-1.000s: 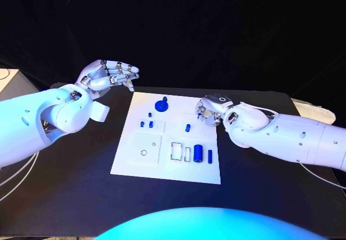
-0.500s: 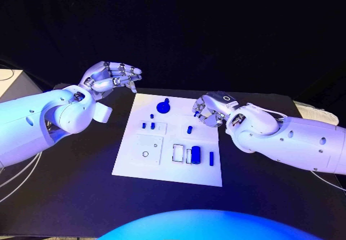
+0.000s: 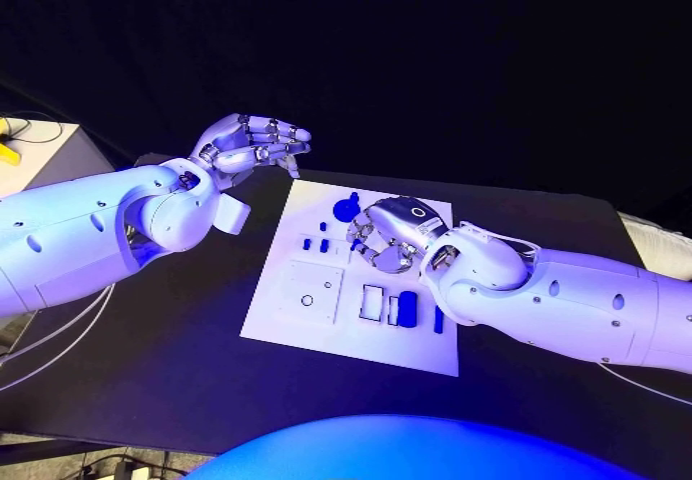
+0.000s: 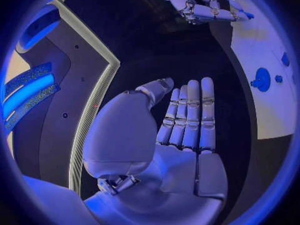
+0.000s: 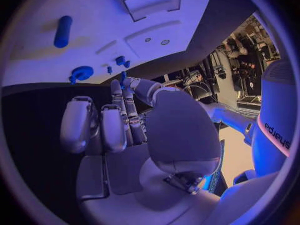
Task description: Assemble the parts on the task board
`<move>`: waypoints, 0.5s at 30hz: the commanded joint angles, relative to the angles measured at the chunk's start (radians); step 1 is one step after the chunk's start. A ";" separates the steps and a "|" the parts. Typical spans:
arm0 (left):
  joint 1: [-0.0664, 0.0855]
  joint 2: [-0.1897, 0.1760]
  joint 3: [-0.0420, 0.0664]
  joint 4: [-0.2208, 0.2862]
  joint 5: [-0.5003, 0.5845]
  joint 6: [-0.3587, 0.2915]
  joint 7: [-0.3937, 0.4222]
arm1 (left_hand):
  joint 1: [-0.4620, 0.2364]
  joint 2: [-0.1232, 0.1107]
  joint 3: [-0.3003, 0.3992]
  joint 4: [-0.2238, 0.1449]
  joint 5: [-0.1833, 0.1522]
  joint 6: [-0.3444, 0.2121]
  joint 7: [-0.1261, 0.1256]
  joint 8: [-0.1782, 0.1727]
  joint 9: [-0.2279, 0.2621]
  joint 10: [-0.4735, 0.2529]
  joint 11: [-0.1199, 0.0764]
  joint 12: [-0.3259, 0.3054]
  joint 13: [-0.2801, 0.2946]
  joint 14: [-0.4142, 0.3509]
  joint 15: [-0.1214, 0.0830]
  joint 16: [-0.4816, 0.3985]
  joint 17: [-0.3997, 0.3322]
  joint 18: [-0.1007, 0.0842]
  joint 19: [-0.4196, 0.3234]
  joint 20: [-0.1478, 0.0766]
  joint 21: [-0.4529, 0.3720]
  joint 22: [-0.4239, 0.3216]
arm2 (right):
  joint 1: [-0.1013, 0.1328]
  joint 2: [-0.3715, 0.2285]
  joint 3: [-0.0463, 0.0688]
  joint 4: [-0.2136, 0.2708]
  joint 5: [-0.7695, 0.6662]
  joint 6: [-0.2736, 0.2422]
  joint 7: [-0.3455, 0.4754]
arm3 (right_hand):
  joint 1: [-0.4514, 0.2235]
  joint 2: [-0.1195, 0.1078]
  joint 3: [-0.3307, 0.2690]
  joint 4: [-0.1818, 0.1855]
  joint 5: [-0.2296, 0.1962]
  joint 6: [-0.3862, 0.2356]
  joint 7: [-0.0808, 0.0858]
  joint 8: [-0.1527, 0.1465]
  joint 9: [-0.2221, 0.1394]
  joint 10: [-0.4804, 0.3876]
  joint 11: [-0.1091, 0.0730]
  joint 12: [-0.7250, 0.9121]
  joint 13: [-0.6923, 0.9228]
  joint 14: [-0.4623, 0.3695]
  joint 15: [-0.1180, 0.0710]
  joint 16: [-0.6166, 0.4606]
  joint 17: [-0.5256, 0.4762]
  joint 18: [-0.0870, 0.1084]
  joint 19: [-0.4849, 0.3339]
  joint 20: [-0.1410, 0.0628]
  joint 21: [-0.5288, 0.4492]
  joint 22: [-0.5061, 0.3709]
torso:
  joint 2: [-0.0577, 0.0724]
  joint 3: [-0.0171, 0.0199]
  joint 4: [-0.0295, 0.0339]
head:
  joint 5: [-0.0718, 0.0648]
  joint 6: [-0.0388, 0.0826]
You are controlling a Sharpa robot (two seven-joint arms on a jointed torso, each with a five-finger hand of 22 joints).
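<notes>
The board (image 3: 310,310) lies flat in the middle of the black table (image 3: 159,360), with small blue parts on it: a round knob (image 3: 346,209) at the far end and a fat cylinder (image 3: 407,308) beside a thin pin (image 3: 438,319) near the front. The right hand (image 3: 387,238) hovers over the board's middle, fingers curled in; whether they pinch anything, I cannot tell. The left hand (image 3: 254,143) hangs off the far left corner, fingers loosely bent, holding nothing.
</notes>
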 commanded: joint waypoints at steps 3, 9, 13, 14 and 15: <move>0.000 0.005 0.001 0.004 0.017 0.004 0.009 | -0.004 -0.003 -0.003 0.000 0.003 -0.004 0.000 -0.007 -0.002 -0.005 -0.001 -0.005 -0.001 -0.001 0.008 -0.006 -0.001 0.013 0.000 0.006 -0.004 -0.001 | -0.013 0.041 -0.007 -0.014 -0.054 0.057 0.024 | 0.003 0.011 0.008 0.001 0.001 0.003 0.000 0.005 0.002 0.034 -0.029 0.000 0.000 0.038 -0.009 0.002 -0.004 -0.003 0.015 -0.006 -0.006 -0.003 | 0.001 -0.0005 0.0021 | 0.024 -0.008; 0.001 0.008 0.000 0.006 0.020 0.001 0.007 | -0.004 -0.002 -0.004 0.000 0.003 -0.005 0.000 -0.007 -0.002 -0.005 -0.001 -0.005 -0.001 -0.001 0.008 -0.006 -0.001 0.013 0.001 0.006 -0.004 -0.001 | -0.029 0.081 -0.017 -0.030 -0.088 0.078 0.018 | 0.003 0.011 0.009 0.001 0.001 0.002 0.001 0.005 0.002 0.034 -0.029 0.000 0.000 0.037 -0.009 0.002 -0.005 -0.003 0.015 -0.006 -0.008 -0.005 | 0.002 -0.0009 0.0040 | 0.046 -0.008; 0.001 0.009 0.000 0.006 0.021 -0.001 0.007 | -0.003 -0.003 -0.005 0.000 0.003 -0.009 0.001 -0.008 -0.003 -0.007 0.000 -0.004 -0.001 -0.002 0.008 -0.006 -0.002 0.014 0.002 0.007 -0.006 -0.002 | -0.036 0.094 -0.019 -0.039 -0.118 0.080 0.011 | 0.003 0.011 0.009 0.001 0.001 0.002 0.001 0.005 0.002 0.034 -0.029 0.000 0.000 0.037 -0.009 0.002 -0.005 -0.003 0.015 -0.006 -0.008 -0.005 | 0.002 -0.0010 0.0045 | 0.054 -0.008; 0.001 0.009 0.000 0.006 0.021 -0.001 0.006 | -0.003 -0.003 -0.005 0.000 0.003 -0.009 0.001 -0.008 -0.003 -0.007 0.000 -0.004 -0.001 -0.002 0.008 -0.006 -0.002 0.014 0.002 0.007 -0.006 -0.002 | -0.037 0.096 -0.020 -0.042 -0.124 0.082 0.009 | 0.002 0.011 0.009 0.001 0.002 0.001 0.001 0.004 0.003 0.033 -0.028 -0.001 0.000 0.037 -0.008 0.002 -0.007 -0.003 0.014 -0.006 -0.009 -0.006 | 0.002 -0.0014 0.0040 | 0.057 -0.008; 0.001 0.010 0.000 0.006 0.021 -0.001 0.006 | -0.003 -0.003 -0.005 0.000 0.003 -0.009 0.001 -0.008 -0.003 -0.007 0.000 -0.004 -0.001 -0.002 0.008 -0.006 -0.002 0.014 0.002 0.007 -0.006 -0.002 | -0.038 0.098 -0.020 -0.044 -0.129 0.082 0.008 | 0.002 0.011 0.009 0.001 0.002 0.001 0.001 0.004 0.003 0.033 -0.028 -0.001 0.000 0.037 -0.008 0.002 -0.007 -0.003 0.014 -0.006 -0.009 -0.006 | 0.001 -0.0018 0.0026 | 0.061 -0.008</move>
